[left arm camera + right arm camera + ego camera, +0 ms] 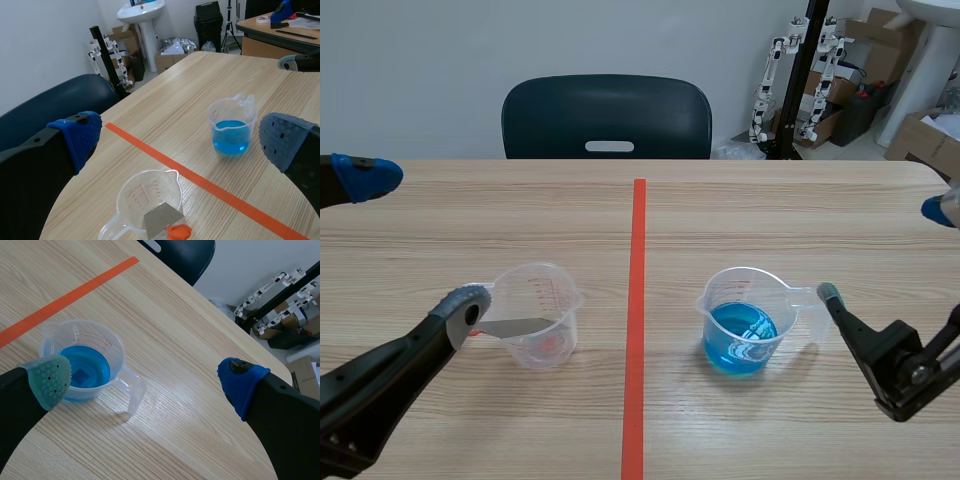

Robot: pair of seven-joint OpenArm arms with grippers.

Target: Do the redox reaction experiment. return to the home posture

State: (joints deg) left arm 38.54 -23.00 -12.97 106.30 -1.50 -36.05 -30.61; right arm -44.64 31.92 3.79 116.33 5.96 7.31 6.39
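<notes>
A clear measuring cup [542,316] stands left of the tape line, with a grey metal sheet [517,327] lying across its rim, the sheet's orange end outside the cup. Right of the line stands a second clear cup [748,322] of blue liquid [85,371], its handle pointing right. My left gripper [415,240] is open, beside the left cup's handle; in its wrist view [182,142] both cups [150,202] [231,125] lie ahead. My right gripper [885,250] is open, just right of the blue cup's handle. In its wrist view [145,382] the cup [82,357] sits by the grey-green pad [50,380].
An orange-red tape line [638,320] runs down the table's middle. A dark chair [607,115] stands behind the far edge. Cartons [920,135], small white robot arms on a black stand [800,75] and a white pedestal [145,22] are off the table at the back right.
</notes>
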